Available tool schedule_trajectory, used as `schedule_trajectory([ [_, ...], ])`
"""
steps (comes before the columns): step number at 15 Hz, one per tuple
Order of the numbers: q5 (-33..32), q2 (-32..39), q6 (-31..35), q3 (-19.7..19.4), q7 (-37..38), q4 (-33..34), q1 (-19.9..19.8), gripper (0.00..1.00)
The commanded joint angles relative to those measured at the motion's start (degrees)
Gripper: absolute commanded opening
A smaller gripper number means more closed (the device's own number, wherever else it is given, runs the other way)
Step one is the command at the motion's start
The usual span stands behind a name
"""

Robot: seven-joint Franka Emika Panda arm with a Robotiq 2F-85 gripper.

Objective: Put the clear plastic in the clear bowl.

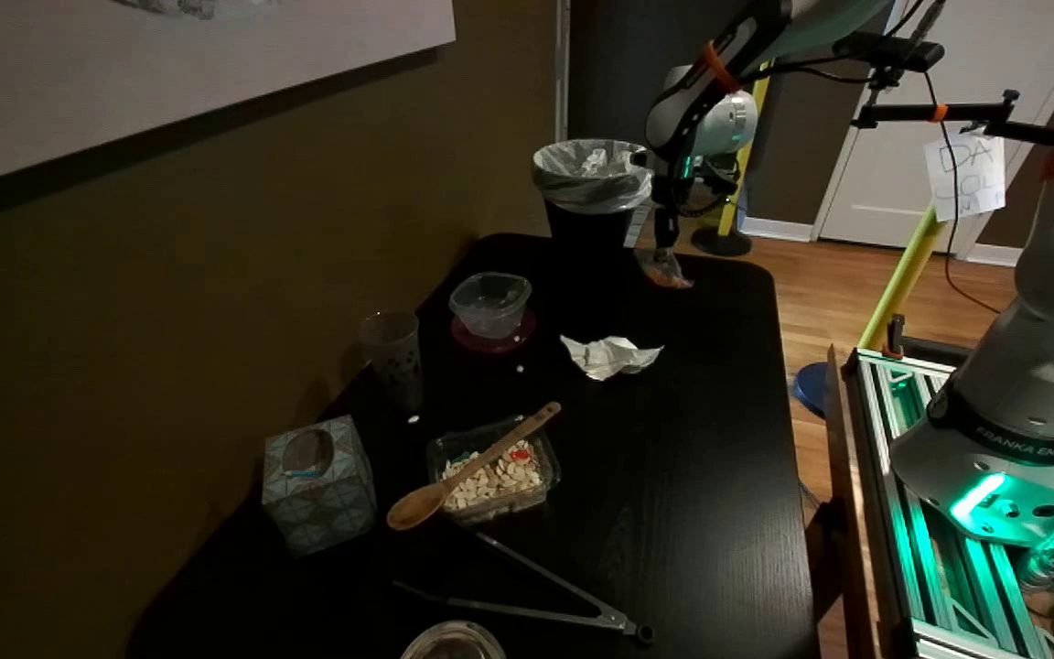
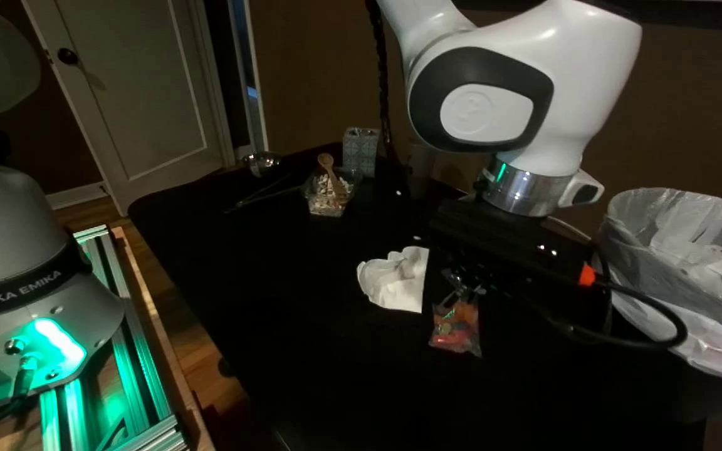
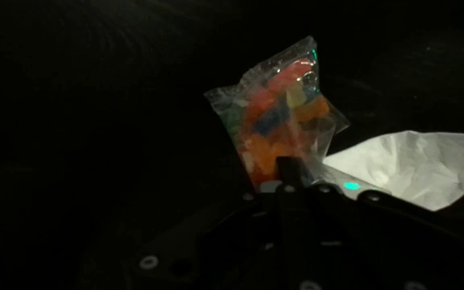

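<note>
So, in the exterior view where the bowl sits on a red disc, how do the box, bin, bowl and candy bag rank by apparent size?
1. Box and bin: about alike, so unranked; the box stands nearer.
2. Bowl.
3. Candy bag.

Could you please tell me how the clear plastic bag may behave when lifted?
The clear plastic bag would probably flop, since its film looks thin and creased. Its shiny surface may be slippery. The coloured pieces inside could shift its weight.
</note>
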Motion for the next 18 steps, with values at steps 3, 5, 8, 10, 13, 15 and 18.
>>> schedule_trajectory([
  [3, 7.08, -11.01, 6.36, 1.2, -13.21, -9.16, 6.6, 0.0],
  [5, 7.1, -12.58, 8.65, 0.7, -15.09, -9.08, 10.89, 0.0],
  [8, 9.42, -13.32, 12.27, 1.5, -19.41, -7.4, 15.87, 0.0],
  [10, 11.45, -12.68, 12.39, 1.59, -20.41, -5.34, 18.36, 0.0],
  [13, 9.95, -12.8, 11.61, 0.1, -17.89, -5.28, 20.35, 0.02],
  [15, 10.08, -12.79, 11.61, 0.03, -18.17, -5.18, 20.35, 0.02],
  [18, 10.26, -12.76, 11.61, -0.15, -18.82, -5.17, 20.19, 0.02],
])
